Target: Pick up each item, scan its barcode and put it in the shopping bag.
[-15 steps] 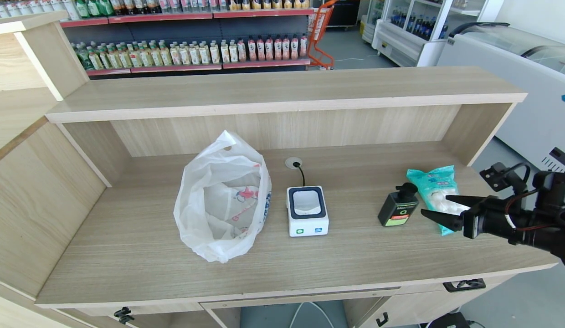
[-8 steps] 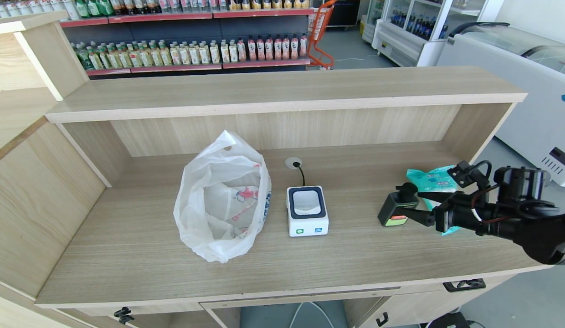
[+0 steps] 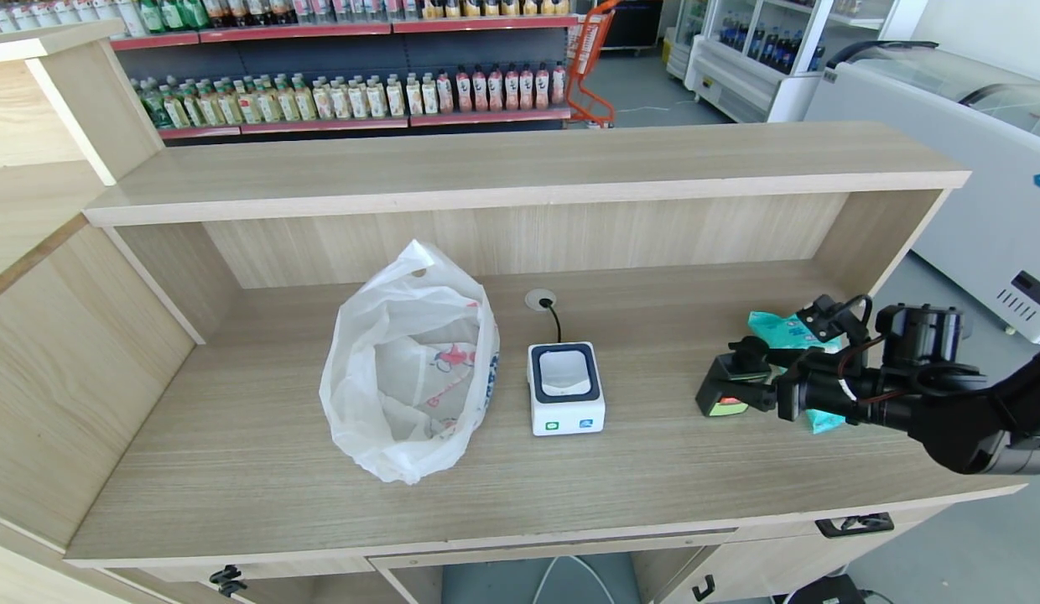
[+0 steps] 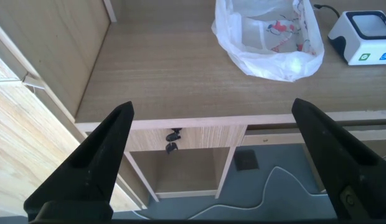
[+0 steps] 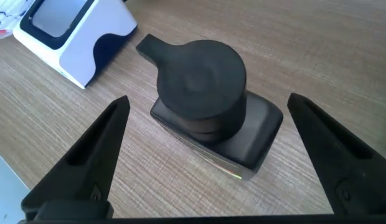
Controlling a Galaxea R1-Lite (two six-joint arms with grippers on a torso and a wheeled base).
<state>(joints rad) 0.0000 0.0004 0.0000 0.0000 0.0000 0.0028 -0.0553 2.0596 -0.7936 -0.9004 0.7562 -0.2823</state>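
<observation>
Centrally, the wooden counter point(image 3: 235, 453) carries the white shopping bag point(image 3: 407, 369), which stands open-mouthed at the left, and the white barcode scanner point(image 3: 565, 387) just to its right. The scanner's dark window faces up, and its black cable runs back to a round grommet point(image 3: 541, 299).

Right side: the black pump bottle point(image 3: 715, 382) stands upright on the counter, well apart from the scanner, with the teal packet point(image 3: 784, 331) lying just behind and beside it. The right gripper point(image 3: 751, 375) is level with the bottle — its two fingers spread wide, one on each side of the body and cap. In the right wrist view a gap shows between each finger and the bottle point(image 5: 205, 81), so the right gripper point(image 5: 208, 106) holds nothing; the scanner point(image 5: 68, 31) sits beyond.

Left side: the left gripper point(image 4: 211, 112) hangs off the counter's front edge, fingers wide apart and empty — the bag point(image 4: 268, 37) and scanner point(image 4: 364, 37) lie farther along the surface.
</observation>
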